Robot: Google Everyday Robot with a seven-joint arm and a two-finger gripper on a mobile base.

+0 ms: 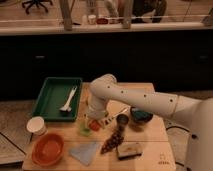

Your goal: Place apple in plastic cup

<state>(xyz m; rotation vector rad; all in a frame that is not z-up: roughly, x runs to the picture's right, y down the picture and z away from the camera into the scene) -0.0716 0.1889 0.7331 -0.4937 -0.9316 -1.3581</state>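
My gripper [94, 123] hangs from the white arm over the table's left middle, pointing down. It is shut above the apple [94, 126], a small red-orange fruit showing just below the fingertips. The plastic cup [84, 130], small and clear with a greenish tint, stands just left of the apple and touches or nearly touches it. The apple is level with the cup's rim, beside it and not inside it.
A green tray [50, 102] holding a white utensil [68, 100] lies at the back left. A white cup [36, 125] and an orange bowl [47, 149] are at the front left. A blue cloth [85, 152], a brown cluster [114, 142], a dark metallic cup [122, 120], a dark bowl [141, 116] and a sponge [130, 150] lie to the right.
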